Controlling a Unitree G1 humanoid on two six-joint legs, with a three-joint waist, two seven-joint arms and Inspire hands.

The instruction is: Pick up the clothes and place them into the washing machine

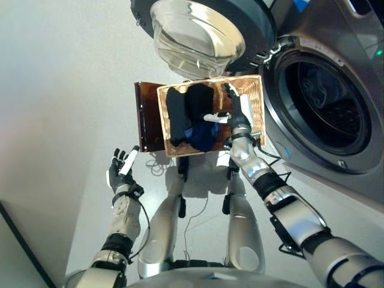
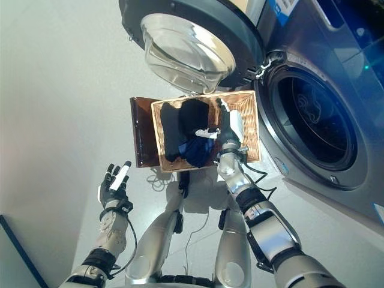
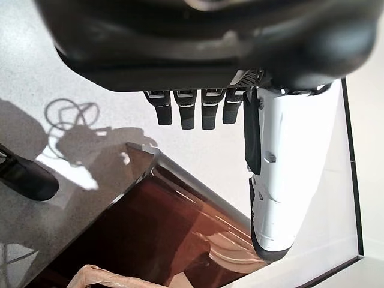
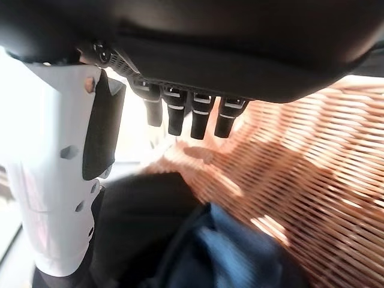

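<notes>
Right hand out over the wicker basket, fingers straight, thumb spread, gripping nothing; hovering just above the weave, possibly brushing it, hard to judge from overhead; black clothes and a blue garment heaped in the basket's half at 9 o'clock of that hand; washing machine at 3 o'clock, door swung wide at 12; left hand idle at 8 o'clock over the floor, fingers relaxed and empty; brown stand beneath the basket.

- Head stereo pair looks steeply down; both eyes share wicker basket and washing machine.
- Wrist cameras sit close, looking along their own hands.
</notes>
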